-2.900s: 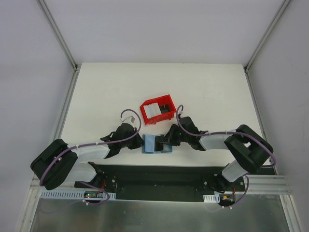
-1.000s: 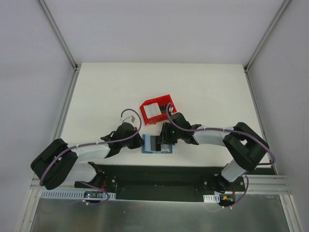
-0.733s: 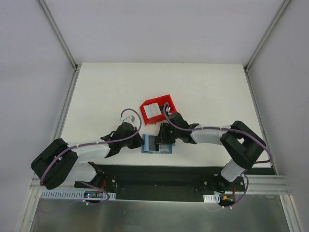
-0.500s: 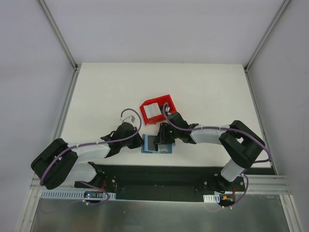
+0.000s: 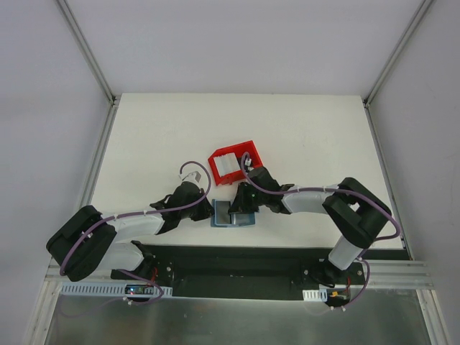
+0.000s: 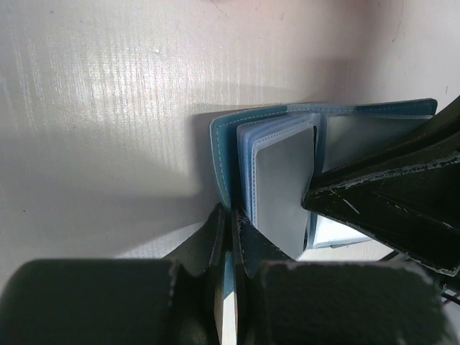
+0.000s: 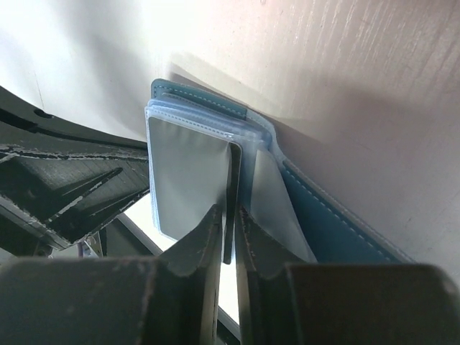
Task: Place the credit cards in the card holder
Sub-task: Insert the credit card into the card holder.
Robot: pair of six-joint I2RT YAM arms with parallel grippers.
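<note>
From above, the white worktop (image 5: pixel 302 144) has one card holder (image 5: pixel 221 214) on it, lying open and blue. There are two pincers. The left pincer (image 5: pixel 207 210) is at the holder's left edge. The right pincer (image 5: pixel 238 208) is over its middle. So the holder lies between the two pincers and partly under the right one. One red bin (image 5: pixel 246 148) sits just behind the right pincer. The credit cards (image 5: pixel 228 165) are in the bin, a small white stack. I cannot count them from here.

From the left wrist, the left pincer (image 6: pixel 230 215) is closed tight on the dark blue edge of the card holder (image 6: pixel 224 154). The rest of the holder spreads away in front of the fingers and to the right. Its see-through pockets look grey and are stacked like pages. The black right pincer (image 6: pixel 323 198) comes in from the right and touches these pages.

From the right wrist, the right pincer (image 7: pixel 228 215) has its two fingers very near each other. One thin sheet stands on its edge between them. I cannot tell if they pinch it, or if it is a card or a pocket. The grey pockets are just left of the fingers. The blue cover of the card holder (image 7: pixel 323 223) runs to their right. The left pincer (image 7: pixel 86 183) is the black shape far to the left.
</note>
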